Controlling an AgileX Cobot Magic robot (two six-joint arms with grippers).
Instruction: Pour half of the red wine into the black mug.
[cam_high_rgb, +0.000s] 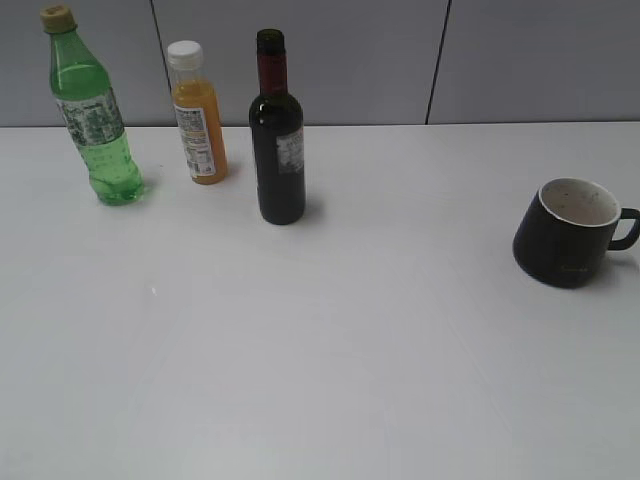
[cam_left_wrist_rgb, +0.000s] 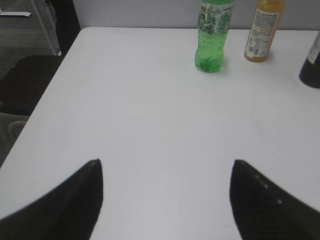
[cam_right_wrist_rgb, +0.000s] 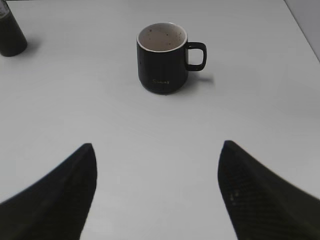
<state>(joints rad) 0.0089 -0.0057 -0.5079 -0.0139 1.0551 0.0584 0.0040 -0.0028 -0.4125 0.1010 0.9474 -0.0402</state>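
Note:
The red wine bottle (cam_high_rgb: 277, 140), dark glass with a dark red foil neck and a grey-white label, stands upright at the back of the white table, left of centre. Its base shows at the right edge of the left wrist view (cam_left_wrist_rgb: 311, 67) and at the top left of the right wrist view (cam_right_wrist_rgb: 10, 32). The black mug (cam_high_rgb: 568, 234) with a white interior stands upright at the right, handle to the right; it also shows in the right wrist view (cam_right_wrist_rgb: 161, 57). My left gripper (cam_left_wrist_rgb: 165, 162) is open and empty. My right gripper (cam_right_wrist_rgb: 157, 145) is open and empty, short of the mug. Neither arm shows in the exterior view.
A green plastic bottle (cam_high_rgb: 92, 110) and an orange juice bottle (cam_high_rgb: 197, 115) stand left of the wine, both also in the left wrist view (cam_left_wrist_rgb: 212, 35) (cam_left_wrist_rgb: 262, 30). The table's left edge (cam_left_wrist_rgb: 55, 75) has a dark chair beside it. A grey wall runs behind.

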